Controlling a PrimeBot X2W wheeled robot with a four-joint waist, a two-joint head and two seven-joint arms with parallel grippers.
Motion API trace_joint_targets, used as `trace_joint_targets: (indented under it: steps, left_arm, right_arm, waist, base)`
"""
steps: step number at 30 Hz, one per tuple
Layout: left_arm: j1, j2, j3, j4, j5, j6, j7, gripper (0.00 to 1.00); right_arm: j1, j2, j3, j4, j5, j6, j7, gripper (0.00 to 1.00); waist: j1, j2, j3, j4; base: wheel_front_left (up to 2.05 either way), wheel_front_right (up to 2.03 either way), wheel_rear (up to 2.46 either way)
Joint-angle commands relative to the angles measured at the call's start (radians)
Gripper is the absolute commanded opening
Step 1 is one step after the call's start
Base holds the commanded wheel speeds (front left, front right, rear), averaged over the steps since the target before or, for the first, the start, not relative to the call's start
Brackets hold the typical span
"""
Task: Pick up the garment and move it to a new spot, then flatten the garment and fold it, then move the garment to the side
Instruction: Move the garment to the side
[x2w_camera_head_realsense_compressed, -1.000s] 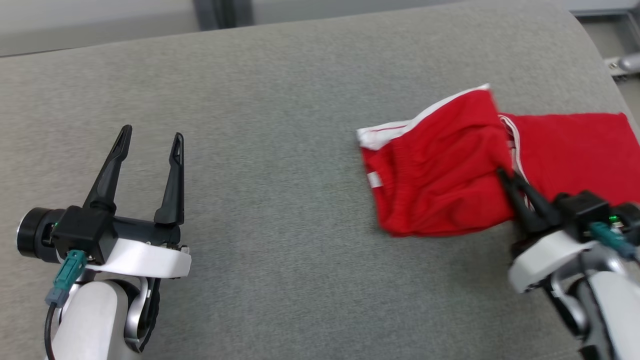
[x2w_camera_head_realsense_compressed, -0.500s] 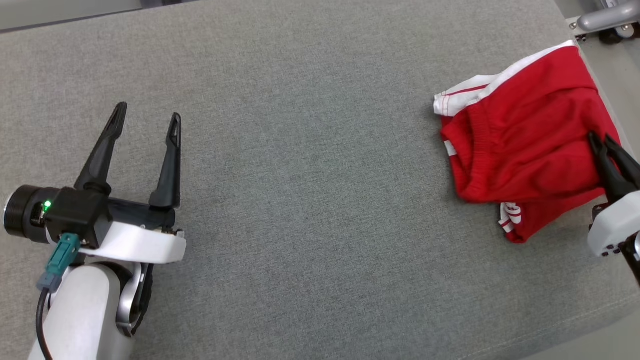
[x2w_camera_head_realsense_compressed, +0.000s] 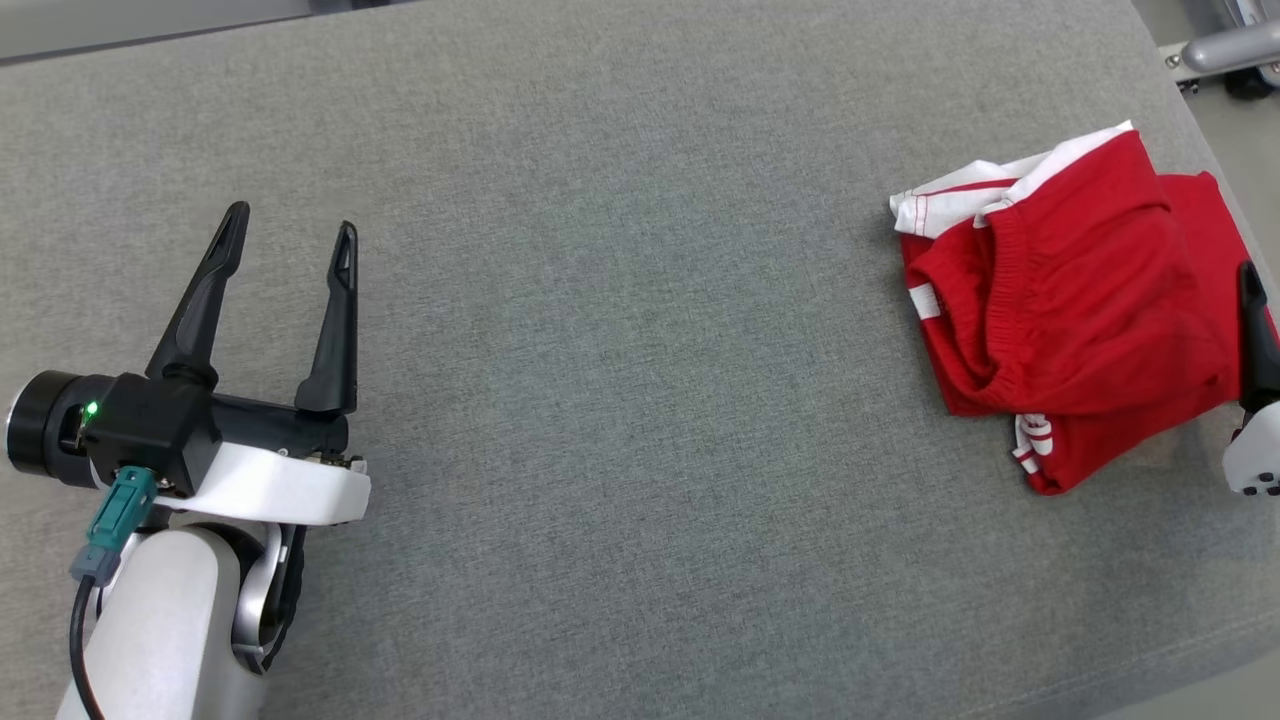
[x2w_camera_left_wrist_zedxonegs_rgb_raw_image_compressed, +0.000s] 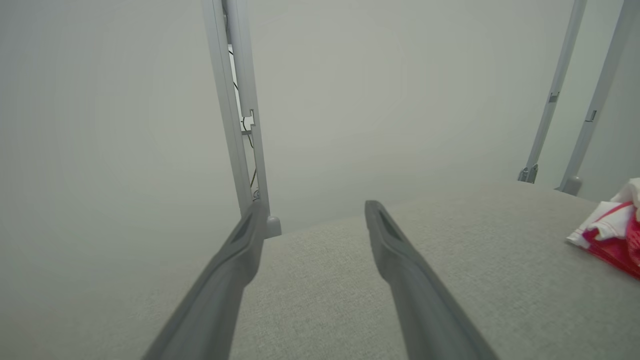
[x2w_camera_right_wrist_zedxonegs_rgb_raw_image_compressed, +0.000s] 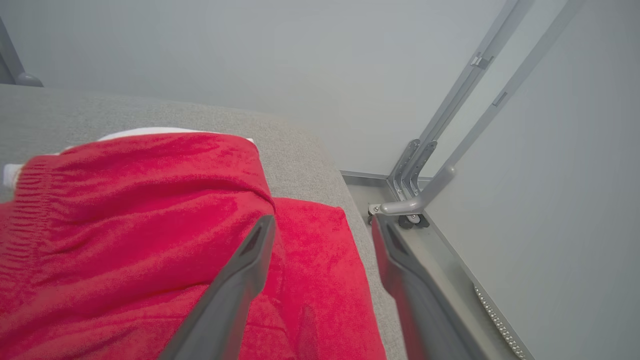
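Observation:
The garment (x2w_camera_head_realsense_compressed: 1080, 320) is a pair of red shorts with white trim, lying folded and rumpled near the right edge of the grey padded surface (x2w_camera_head_realsense_compressed: 600, 400). My right gripper (x2w_camera_right_wrist_zedxonegs_rgb_raw_image_compressed: 324, 222) is open above the garment's (x2w_camera_right_wrist_zedxonegs_rgb_raw_image_compressed: 125, 225) right edge, holding nothing. In the head view one dark finger (x2w_camera_head_realsense_compressed: 1256, 340) of it stands at the right border beside the cloth. My left gripper (x2w_camera_head_realsense_compressed: 292, 222) is open and empty at the lower left, far from the garment. In the left wrist view my left gripper (x2w_camera_left_wrist_zedxonegs_rgb_raw_image_compressed: 315, 207) points across bare surface, with the garment (x2w_camera_left_wrist_zedxonegs_rgb_raw_image_compressed: 612, 240) at the far right.
The surface's right edge (x2w_camera_right_wrist_zedxonegs_rgb_raw_image_compressed: 345, 200) drops off just beside the garment. A grey metal frame leg (x2w_camera_right_wrist_zedxonegs_rgb_raw_image_compressed: 415, 200) stands on the floor past that edge, and it also appears at the top right of the head view (x2w_camera_head_realsense_compressed: 1215, 50). A metal post (x2w_camera_left_wrist_zedxonegs_rgb_raw_image_compressed: 240, 125) rises behind the surface.
My right gripper has opened and let go of the garment, which now lies folded by the right edge. The head camera shifted early on. The left arm stayed still.

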Motion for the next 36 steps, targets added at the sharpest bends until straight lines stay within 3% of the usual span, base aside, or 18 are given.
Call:
trace_joint_targets:
  steps: [1, 6, 13, 17, 25, 36]
  left_arm:
    - [0.001, 0.004, 0.006, 0.002, -0.008, 0.007, -0.004, 1.0]
    - [0.02, -0.008, 0.016, 0.014, -0.019, 0.027, -0.013, 1.0]
    - [0.045, -0.029, 0.028, 0.034, -0.041, 0.05, -0.033, 1.0]
    - [0.069, -0.042, 0.037, 0.049, -0.052, 0.064, -0.043, 1.0]
    - [0.14, -0.051, 0.035, 0.054, -0.056, 0.08, -0.052, 1.0]
    - [0.259, -0.05, 0.013, 0.012, -0.049, 0.11, -0.015, 1.0]
  right_arm:
    - [0.013, 0.021, -0.018, -0.022, -0.01, 0.0, -0.015, 1.0]
    - [0.053, 0.123, -0.056, -0.176, -0.016, 0.0, -0.069, 1.0]
    - [0.094, 0.235, 0.011, -0.368, -0.008, 0.0, -0.091, 1.0]
    - [0.118, 0.252, 0.072, -0.412, 0.003, 0.0, -0.081, 1.0]
    - [0.186, 0.258, 0.141, -0.382, 0.05, 0.0, -0.074, 1.0]
    - [0.325, 0.258, 0.127, -0.402, 0.065, 0.0, -0.05, 1.0]
  waist:
    - [0.0, 0.0, -0.01, 0.008]
    - [0.0, 0.0, -0.043, 0.039]
    - [0.0, 0.0, -0.103, 0.125]
    - [0.0, 0.0, -0.143, 0.189]
    - [0.0, 0.0, -0.215, 0.274]
    - [0.0, 0.0, -0.312, 0.27]
  base:
    - [0.0, 0.0, 0.0]
    - [0.0, 0.0, 0.0]
    - [0.0, 0.0, 0.0]
    - [0.0, 0.0, 0.0]
    - [0.0, 0.0, 0.0]
    - [0.0, 0.0, 0.0]
